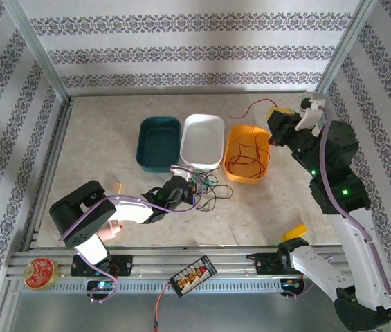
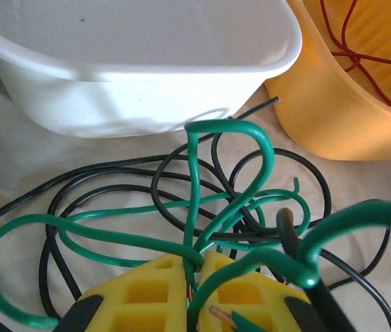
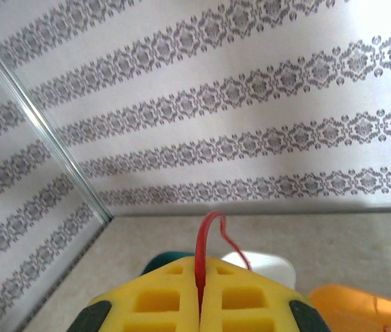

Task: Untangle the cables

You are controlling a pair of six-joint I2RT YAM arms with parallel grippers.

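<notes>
A tangle of green cable and black cable lies on the table in front of the white bin. In the top view this tangle sits just right of my left gripper. In the left wrist view my left gripper is shut on a green strand, its yellow fingers pressed together around it. One red cable lies coiled in the orange bin, and another hangs from my right gripper. Held high above the bin, my right gripper is shut on this other red cable.
Three bins stand in a row at mid-table: teal, white and orange. A black connector strip with a red lead lies on the front rail. A round red tin sits at the near left.
</notes>
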